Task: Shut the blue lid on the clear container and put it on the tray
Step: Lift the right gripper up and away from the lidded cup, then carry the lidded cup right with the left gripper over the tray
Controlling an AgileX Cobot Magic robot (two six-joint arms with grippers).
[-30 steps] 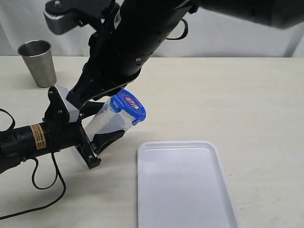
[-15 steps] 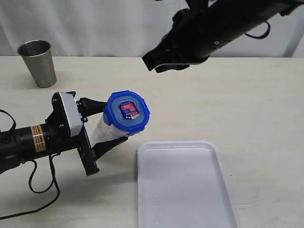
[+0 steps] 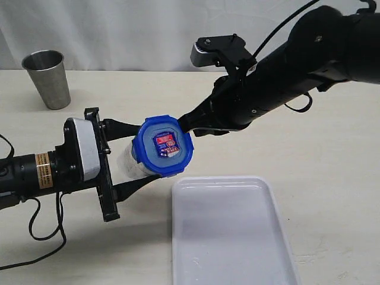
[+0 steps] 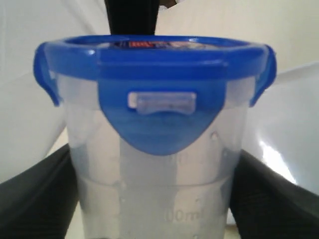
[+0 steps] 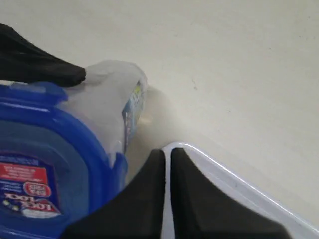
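Note:
The clear container [image 3: 126, 164] is held off the table, tipped on its side, between the black fingers [image 3: 117, 126] of my left gripper [image 3: 132, 155], which is shut on its body. The blue lid [image 3: 164, 146] sits on its rim with the sticker facing outward. In the left wrist view the lid [image 4: 149, 55] caps the container [image 4: 159, 194] and one flap hangs down over the wall. My right gripper [image 3: 191, 123] is shut with nothing in it, its tips [image 5: 167, 152] right beside the lid [image 5: 45, 169]. The white tray [image 3: 231, 237] lies below and to the right.
A grey steel cup [image 3: 47, 77] stands at the back left of the table. The left arm's cable [image 3: 41, 228] loops on the table at the front left. A white curtain hangs behind the table.
My right arm lifted off the container, swung up to the right, then came down beside the lid with its jaws closed. The left gripper turned the container so the lid faces outward.

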